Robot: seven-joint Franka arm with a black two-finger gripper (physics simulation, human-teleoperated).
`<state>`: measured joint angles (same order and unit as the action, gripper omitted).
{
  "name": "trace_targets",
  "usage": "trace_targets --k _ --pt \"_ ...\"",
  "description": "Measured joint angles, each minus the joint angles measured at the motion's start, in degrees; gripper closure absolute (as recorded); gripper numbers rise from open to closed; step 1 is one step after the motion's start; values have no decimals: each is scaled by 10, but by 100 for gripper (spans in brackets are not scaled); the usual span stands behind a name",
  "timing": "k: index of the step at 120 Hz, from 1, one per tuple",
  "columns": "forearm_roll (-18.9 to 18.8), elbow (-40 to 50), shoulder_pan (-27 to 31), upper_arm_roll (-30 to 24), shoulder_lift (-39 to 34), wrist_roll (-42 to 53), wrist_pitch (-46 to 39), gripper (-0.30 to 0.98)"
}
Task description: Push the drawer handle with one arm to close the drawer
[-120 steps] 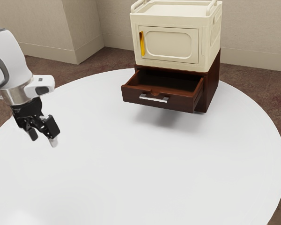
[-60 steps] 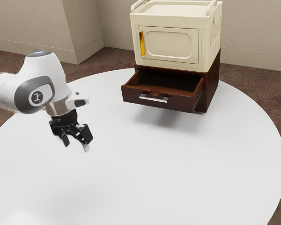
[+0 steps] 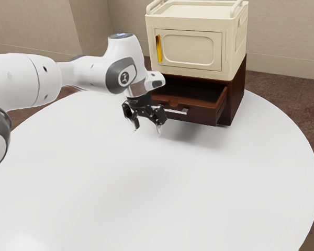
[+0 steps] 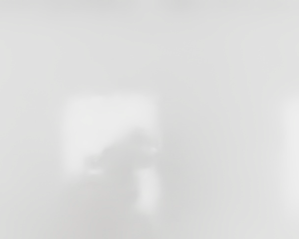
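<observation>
My gripper (image 3: 147, 130) points down above the white table in the exterior view, its two fingers apart with nothing between them, so it is open. Behind it the brown drawer (image 3: 199, 113) stands pulled out from its dark wooden cabinet (image 3: 237, 91). The silver handle (image 3: 176, 111) on the drawer front is partly covered by the gripper at its exterior-view left end. Whether gripper and handle touch cannot be told for certain.
A cream box (image 3: 191, 48) with a yellow-handled door sits on top of the cabinet. The round white table (image 3: 146, 198) spreads under the arm; in the wrist view the glossy tabletop (image 4: 214, 124) shows blurred reflections.
The arm has swung from the exterior view's left toward its right, bringing my open gripper up near the drawer front. Drawer and cabinet have stayed where they were.
</observation>
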<state>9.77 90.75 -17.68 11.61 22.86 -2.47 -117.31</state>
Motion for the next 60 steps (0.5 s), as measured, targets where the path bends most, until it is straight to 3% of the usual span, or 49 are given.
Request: trace_targets --k 14,36,60 --pt "-10 -77 11 0 57 0 31 5" --pt "-14 -177 26 -17 128 0 53 50" --pt "-15 -221 42 -29 162 0 49 70"
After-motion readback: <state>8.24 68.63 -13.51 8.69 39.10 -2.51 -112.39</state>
